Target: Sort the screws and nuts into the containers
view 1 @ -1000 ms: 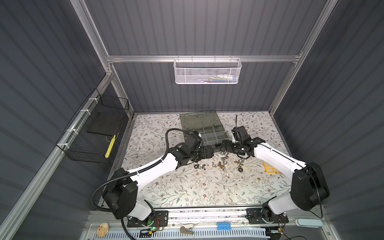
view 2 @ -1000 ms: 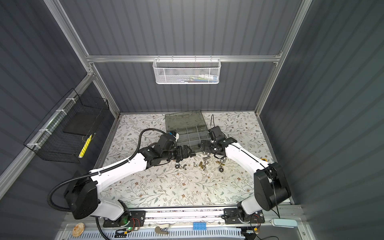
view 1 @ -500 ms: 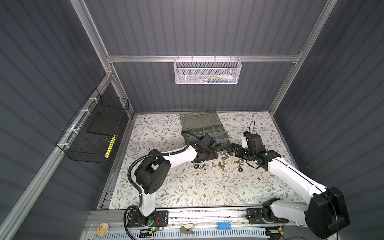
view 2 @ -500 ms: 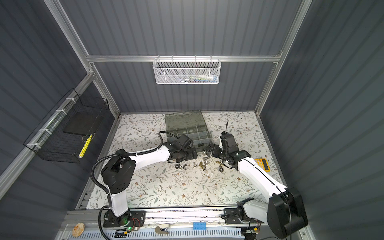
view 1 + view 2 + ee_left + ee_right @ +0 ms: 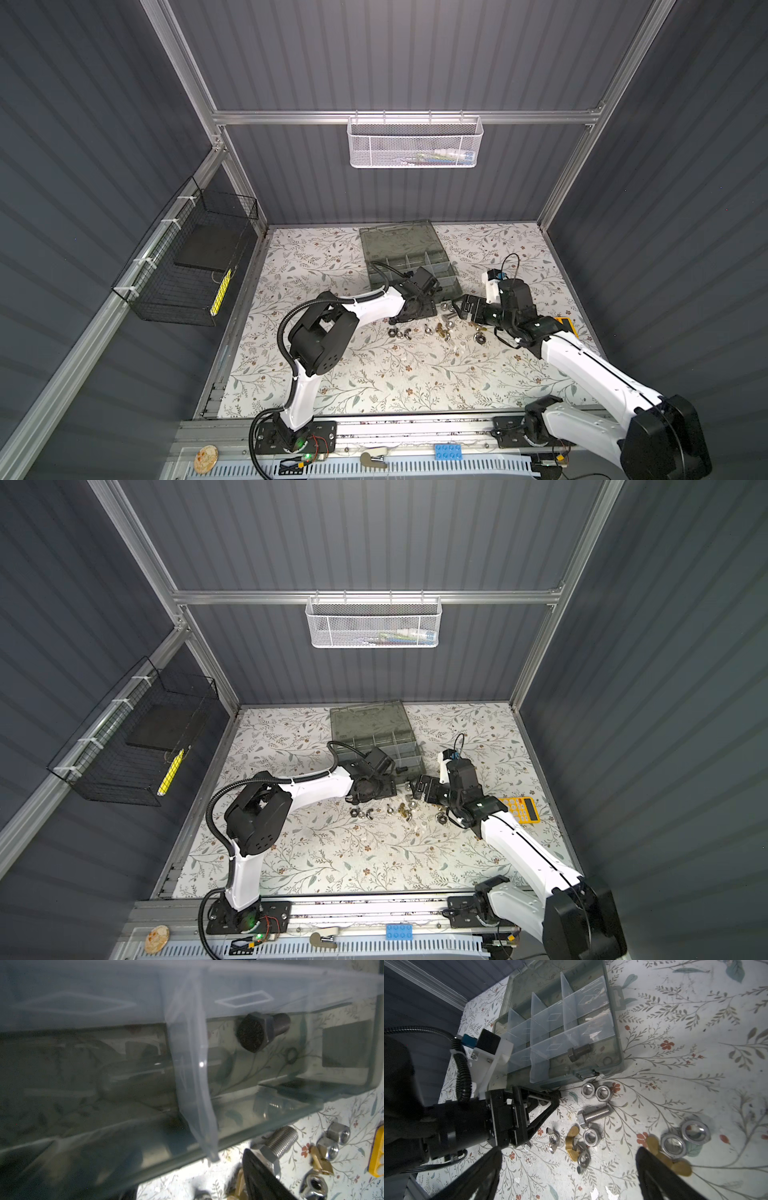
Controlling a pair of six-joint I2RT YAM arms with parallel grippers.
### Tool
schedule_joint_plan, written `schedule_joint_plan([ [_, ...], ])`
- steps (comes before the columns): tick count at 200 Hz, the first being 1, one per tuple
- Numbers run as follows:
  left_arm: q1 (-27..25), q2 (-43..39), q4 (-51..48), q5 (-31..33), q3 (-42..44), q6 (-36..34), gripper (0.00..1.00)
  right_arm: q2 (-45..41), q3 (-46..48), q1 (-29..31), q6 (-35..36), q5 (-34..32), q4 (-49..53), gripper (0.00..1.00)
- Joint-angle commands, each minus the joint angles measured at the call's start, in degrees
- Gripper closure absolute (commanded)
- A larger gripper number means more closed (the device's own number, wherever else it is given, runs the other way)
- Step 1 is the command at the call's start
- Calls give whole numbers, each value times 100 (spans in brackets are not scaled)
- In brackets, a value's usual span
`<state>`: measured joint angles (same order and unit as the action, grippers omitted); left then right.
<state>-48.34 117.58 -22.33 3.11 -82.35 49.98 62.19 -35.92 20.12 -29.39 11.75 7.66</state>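
- Screws and nuts [image 5: 440, 330]: strewn loose on the floral tabletop [image 5: 374, 382], right at the tips of both grippers, just in front of the organiser case [image 5: 620, 1047].
- Right gripper [image 5: 569, 1149]: fingers [image 5: 654, 1167] spread wide, gripping nothing; poised over the pile, a brass wing nut [image 5: 571, 1142] and a silver hex nut [image 5: 590, 1136] framed between them in the wrist view.
- Left gripper [image 5: 556, 1100]: tip low beside the front wall of the case; only one finger [image 5: 261, 1178] sharp in its own wrist view, but spread and holding nothing; cannot tell whether it is closing.
- Just past the right gripper: a silver bolt [image 5: 593, 1115] lying flat, then two silver nuts [image 5: 588, 1089] side by side, close to the case latch [image 5: 586, 1073].
- Organiser case: lid [image 5: 395, 239] laid open flat toward the back wall, clear dividers upright; one dark bolt [image 5: 578, 1052] lying in the front corner one of the compartments [image 5: 591, 1028], on the right arm's side.
- Farther out: yellow calculator [image 5: 521, 808] near the right arm, white mesh basket [image 5: 374, 625] on the back rail, black wire basket [image 5: 133, 750] on the left wall.
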Motion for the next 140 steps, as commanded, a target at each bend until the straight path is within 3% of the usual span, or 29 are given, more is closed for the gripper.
schedule_joint_plan([
  [1, -37, 175, -123, 174, -250, -209, 27, -41, 131, 2, 0, 119, -177, 1],
  [37, -29, 336, -290, 464, -420, -400, 30, -161, 344, 0, -63, 74, -250, 1],
  [66, -33, 526, -464, 496, -570, -600, 40, -216, 401, -9, -76, -10, -238, 1],
  [140, -37, 626, -729, 752, -531, -1033, 42, -215, 400, -30, -145, -68, -238, 1],
])
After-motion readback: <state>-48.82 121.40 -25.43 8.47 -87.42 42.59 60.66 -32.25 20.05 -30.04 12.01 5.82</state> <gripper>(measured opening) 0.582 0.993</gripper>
